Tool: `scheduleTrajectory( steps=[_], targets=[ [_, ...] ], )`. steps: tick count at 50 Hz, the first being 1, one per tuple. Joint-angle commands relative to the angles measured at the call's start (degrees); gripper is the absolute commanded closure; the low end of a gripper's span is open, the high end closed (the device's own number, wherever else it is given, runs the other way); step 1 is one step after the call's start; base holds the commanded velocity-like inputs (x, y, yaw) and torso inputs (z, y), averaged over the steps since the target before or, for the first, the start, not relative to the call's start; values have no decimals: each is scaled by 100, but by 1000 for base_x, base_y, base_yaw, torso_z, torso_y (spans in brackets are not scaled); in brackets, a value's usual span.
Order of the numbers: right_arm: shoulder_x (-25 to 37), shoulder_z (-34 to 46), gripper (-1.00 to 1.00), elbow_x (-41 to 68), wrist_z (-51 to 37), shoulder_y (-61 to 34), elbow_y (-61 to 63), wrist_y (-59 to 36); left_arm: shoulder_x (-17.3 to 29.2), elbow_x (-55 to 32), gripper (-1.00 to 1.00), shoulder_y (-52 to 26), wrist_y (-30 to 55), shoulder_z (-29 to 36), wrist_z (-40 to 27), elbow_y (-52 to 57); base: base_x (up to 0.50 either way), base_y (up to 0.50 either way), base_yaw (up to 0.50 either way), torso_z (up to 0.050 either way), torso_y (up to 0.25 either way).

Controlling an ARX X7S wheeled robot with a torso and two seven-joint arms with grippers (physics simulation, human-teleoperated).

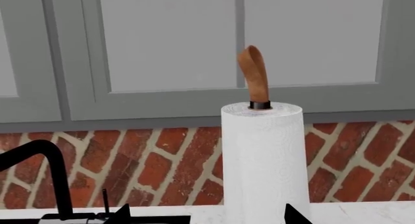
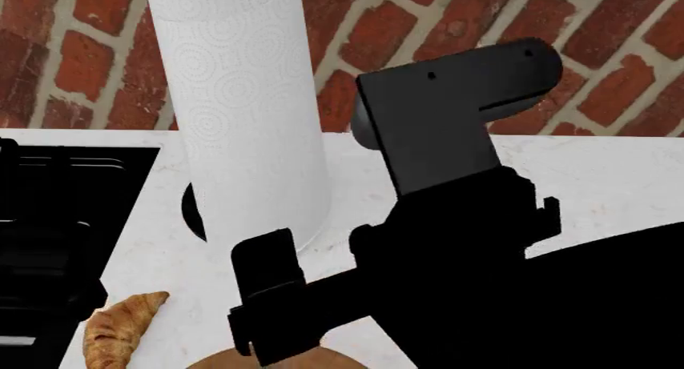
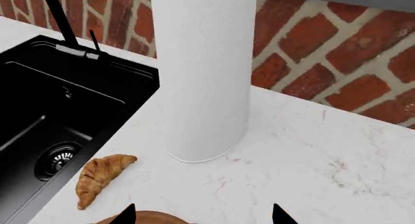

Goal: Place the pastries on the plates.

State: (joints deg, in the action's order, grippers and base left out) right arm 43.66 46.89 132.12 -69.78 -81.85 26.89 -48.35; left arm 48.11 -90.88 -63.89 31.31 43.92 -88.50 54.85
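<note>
Croissant [image 3: 102, 177] lies untouched on the white counter [image 3: 311, 170] between the black sink [image 3: 52, 122] and paper towel roll [image 3: 204, 73]; right gripper [image 3: 202, 215] hovers nearby, fingers wide, empty, seemingly ready to reach

We find no readable text, label, brand, number or sign anywhere; the paper towel roll [image 2: 240, 121] bears only an embossed pattern, and the worktop [image 3: 311, 161] is unmarked.
</note>
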Motion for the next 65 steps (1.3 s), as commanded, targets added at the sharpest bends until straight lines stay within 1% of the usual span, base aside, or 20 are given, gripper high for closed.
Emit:
scheduleTrajectory(
  steps=[1, 8, 20, 24, 26, 29, 31, 32, 40, 42, 45, 47, 50, 54, 57, 59, 60, 61, 63, 65],
  targets=[
    [708, -680, -100, -625, -60, 631, 816, 775, 140, 44, -100, -7, -184, -39, 371, -189, 26, 0, 0, 0, 0],
    [1021, -1008, -100, -1059, 25, 1012, 1162, 1126, 212, -122, -100, -176, -139, -83, 442, -258, 27, 0, 1, 0, 0],
    [1438, -1220, -100, -1642, -381, 1394, 1810, 1405, 27, -861, -100, -1061, 353, 62, 535, -902, 28, 0, 0, 0, 0],
    [1540, -1268, -100, -1973, -605, 1562, 1977, 1509, -120, -1150, -100, -1572, 625, 101, 823, -1403, 28, 0, 3, 0, 0],
    [1557, -1192, -100, -2075, -840, 1476, 2008, 1375, -149, -1209, -100, -1822, 794, 120, 973, -1660, 28, 0, 0, 0, 0],
    [1621, -1173, -100, -2152, -933, 1467, 2021, 1320, -189, -1234, -100, -1999, 918, 126, 1234, -1951, 27, 0, 0, 0, 0],
    [1570, -1114, -100, -2201, -990, 1430, 1996, 1250, -256, -1334, -100, -1981, 881, 102, 1551, -2205, 28, 0, 0, 0, 0],
    [1569, -1112, -100, -2202, -991, 1429, 1995, 1250, -255, -1332, -100, -1981, 882, 103, 1556, -2209, 28, 0, 0, 0, 0],
    [1381, -1053, -100, -2527, -839, 1529, 1837, 1265, -634, -1398, -100, -2821, 1735, 466, 2386, -3675, 28, 0, 0, 0, 0],
    [1403, -1084, -100, -2568, -784, 1607, 1833, 1332, -744, -1588, -100, -3002, 1890, 502, 2609, -4078, 27, 0, 0, 0, 0],
    [1341, -1059, -100, -2670, -720, 1683, 1767, 1361, -938, -1688, -100, -3298, 2308, 731, 2920, -4801, 27, 0, 0, 0, 0],
    [1345, -1187, -100, -2662, -444, 1923, 1763, 1639, -1063, -1526, -100, -3531, 2646, 948, 3138, -5246, 27, 0, 0, 0, 0],
    [1409, -1143, -100, -2753, -490, 1985, 1790, 1580, -1224, -1578, -100, -3838, 3073, 1131, 3596, -6041, 27, 0, 0, 0, 0],
    [1443, -1127, -100, -2805, -450, 2096, 1760, 1604, -1386, -1948, -100, -4136, 3295, 1133, 3773, -6766, 27, 0, 0, 0, 0],
    [1470, -1147, -100, -2820, -460, 2216, 1794, 1700, -1627, -1983, -100, -4528, 3813, 1390, 3969, -7362, 27, 0, 0, 0, 0],
    [1463, -1144, -100, -2805, -479, 2227, 1800, 1714, -1769, -2019, -100, -4603, 4003, 1485, 4257, -7839, 27, 0, 0, 0, 0],
    [1405, -1086, -100, -2909, -352, 2403, 1723, 1755, -2357, -1593, -100, -5157, 4589, 1926, 5116, -8698, 27, 0, 0, 0, 0],
    [1412, -1089, -100, -2926, -333, 2431, 1720, 1769, -2453, -1373, -100, -5209, 4645, 2037, 5652, -9558, 25, 0, 0, 0, 0],
    [1405, -1081, -100, -2927, -347, 2435, 1723, 1768, -2532, -1281, -100, -5249, 4711, 2130, 5769, -9816, 14, 0, 0, 0, 0],
    [1388, -1071, -100, -2928, -360, 2421, 1722, 1754, -2653, -1010, -100, -5347, 4753, 2298, 6152, -10062, 25, 0, 0, 0, 0]
  ],
)
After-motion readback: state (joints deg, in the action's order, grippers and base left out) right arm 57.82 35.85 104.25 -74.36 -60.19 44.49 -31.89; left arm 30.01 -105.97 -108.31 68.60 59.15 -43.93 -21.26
